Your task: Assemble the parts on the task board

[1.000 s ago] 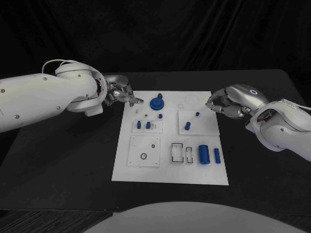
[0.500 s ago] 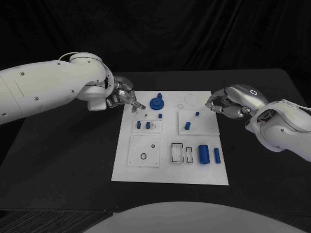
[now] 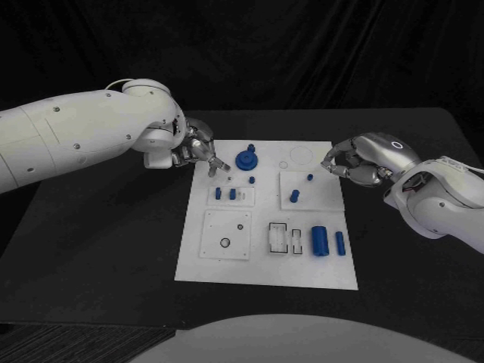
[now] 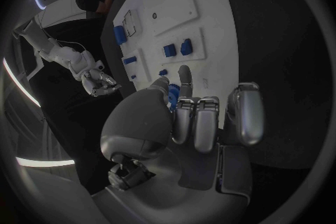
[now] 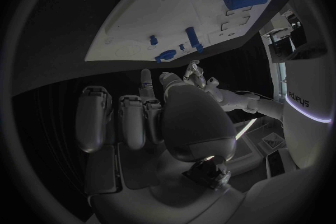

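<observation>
While hovering at the far-left corner of the task board (image 3: 266, 272), left hand (image 3: 195, 151) curled, pinching nothing visible; right hand (image 3: 351, 160) likewise curled, empty. Reach step, probably. Next: fine pinch on the tiny part just beside.

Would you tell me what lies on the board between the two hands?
In the head view, the blue gear part and a bare circle outline lie between the left hand and right hand.

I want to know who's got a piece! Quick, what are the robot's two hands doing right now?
Left hand: fingers curled at the task board's edge; holding anything cannot be told.
Right hand: fingers curled in, nothing in them.
</observation>
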Available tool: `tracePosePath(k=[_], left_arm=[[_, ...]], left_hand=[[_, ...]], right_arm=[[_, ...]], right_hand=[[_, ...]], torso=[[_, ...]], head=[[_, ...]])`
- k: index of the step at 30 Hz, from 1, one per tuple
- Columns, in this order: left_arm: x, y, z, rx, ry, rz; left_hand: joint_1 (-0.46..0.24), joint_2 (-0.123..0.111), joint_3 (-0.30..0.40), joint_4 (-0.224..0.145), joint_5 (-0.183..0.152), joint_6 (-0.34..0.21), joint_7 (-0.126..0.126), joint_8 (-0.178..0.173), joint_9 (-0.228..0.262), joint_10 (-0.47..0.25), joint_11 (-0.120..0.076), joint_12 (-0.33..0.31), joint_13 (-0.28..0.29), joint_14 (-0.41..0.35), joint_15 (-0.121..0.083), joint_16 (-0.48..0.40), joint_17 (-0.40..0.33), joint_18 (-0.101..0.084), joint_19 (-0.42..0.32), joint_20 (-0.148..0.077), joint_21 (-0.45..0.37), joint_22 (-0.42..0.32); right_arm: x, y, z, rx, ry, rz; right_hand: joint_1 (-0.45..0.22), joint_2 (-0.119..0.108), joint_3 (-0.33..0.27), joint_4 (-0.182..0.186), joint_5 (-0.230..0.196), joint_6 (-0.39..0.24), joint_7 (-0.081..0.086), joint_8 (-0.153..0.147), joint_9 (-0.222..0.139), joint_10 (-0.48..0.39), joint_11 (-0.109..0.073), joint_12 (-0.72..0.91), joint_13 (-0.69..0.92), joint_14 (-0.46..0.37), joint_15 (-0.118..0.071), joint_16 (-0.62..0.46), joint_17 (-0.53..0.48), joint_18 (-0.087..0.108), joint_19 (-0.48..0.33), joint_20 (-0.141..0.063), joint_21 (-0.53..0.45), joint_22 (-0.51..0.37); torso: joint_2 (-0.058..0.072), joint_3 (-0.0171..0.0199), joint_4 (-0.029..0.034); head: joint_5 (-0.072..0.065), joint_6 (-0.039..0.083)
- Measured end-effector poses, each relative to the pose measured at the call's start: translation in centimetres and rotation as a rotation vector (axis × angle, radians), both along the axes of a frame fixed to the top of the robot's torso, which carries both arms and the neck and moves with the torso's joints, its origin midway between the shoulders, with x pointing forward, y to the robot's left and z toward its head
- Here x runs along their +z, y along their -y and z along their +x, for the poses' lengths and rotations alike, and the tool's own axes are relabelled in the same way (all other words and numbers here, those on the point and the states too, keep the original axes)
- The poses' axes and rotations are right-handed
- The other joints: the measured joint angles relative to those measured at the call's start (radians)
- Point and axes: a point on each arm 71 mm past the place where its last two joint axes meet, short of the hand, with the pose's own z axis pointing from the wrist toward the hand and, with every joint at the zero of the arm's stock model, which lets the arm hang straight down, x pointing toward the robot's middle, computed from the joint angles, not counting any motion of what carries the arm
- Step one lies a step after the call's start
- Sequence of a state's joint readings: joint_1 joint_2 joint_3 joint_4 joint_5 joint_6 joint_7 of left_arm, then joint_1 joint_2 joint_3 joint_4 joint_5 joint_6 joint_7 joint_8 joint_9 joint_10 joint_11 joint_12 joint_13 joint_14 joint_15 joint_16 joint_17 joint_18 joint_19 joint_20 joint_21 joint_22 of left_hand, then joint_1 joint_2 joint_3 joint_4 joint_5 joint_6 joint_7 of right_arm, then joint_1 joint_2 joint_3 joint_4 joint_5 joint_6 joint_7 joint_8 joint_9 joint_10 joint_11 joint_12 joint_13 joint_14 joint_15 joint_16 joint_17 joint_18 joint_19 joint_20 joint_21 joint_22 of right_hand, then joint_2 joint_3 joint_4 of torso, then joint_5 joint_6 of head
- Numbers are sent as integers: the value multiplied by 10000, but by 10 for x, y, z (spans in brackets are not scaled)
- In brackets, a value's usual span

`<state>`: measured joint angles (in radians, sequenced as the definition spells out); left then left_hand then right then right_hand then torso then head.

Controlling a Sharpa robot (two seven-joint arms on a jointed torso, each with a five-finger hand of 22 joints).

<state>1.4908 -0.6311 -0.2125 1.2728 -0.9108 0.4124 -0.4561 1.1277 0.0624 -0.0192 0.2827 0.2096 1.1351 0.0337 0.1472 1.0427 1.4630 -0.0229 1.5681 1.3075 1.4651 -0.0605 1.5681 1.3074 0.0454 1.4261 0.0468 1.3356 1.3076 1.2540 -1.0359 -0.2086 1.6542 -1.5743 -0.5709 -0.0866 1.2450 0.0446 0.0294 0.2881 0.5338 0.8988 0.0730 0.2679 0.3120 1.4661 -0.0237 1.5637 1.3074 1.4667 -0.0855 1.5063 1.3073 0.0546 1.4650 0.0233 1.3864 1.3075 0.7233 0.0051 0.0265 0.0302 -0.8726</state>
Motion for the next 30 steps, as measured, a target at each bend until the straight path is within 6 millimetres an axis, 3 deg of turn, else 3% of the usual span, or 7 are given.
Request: tracePosePath(k=[12,30], left_arm=[[-14,1,-2,-58,-269,374],[-27,0,-6,-141,-671,699]], left_hand=[[0,0,-27,27,1,-134,58,-68,49,0,0,0,0,0,0,0,0,0,0,0,0,-1],[71,72,-53,0,184,-145,47,-117,24,0,0,0,0,0,0,0,0,0,-1,1,-43,-1]], right_arm=[[0,0,0,1,3,0],[0,0,1,5,8,-2]], right_hand=[[0,0,0,0,0,0,0,0,1,0,0,0,0,0,0,0,0,1,0,0,0,-1],[0,0,0,0,-1,0,0,0,1,0,0,0,0,0,0,0,0,1,0,0,0,-1]], torso=[[-17,9,0],[-16,22,-3]], head=[[-98,0],[-62,0]])
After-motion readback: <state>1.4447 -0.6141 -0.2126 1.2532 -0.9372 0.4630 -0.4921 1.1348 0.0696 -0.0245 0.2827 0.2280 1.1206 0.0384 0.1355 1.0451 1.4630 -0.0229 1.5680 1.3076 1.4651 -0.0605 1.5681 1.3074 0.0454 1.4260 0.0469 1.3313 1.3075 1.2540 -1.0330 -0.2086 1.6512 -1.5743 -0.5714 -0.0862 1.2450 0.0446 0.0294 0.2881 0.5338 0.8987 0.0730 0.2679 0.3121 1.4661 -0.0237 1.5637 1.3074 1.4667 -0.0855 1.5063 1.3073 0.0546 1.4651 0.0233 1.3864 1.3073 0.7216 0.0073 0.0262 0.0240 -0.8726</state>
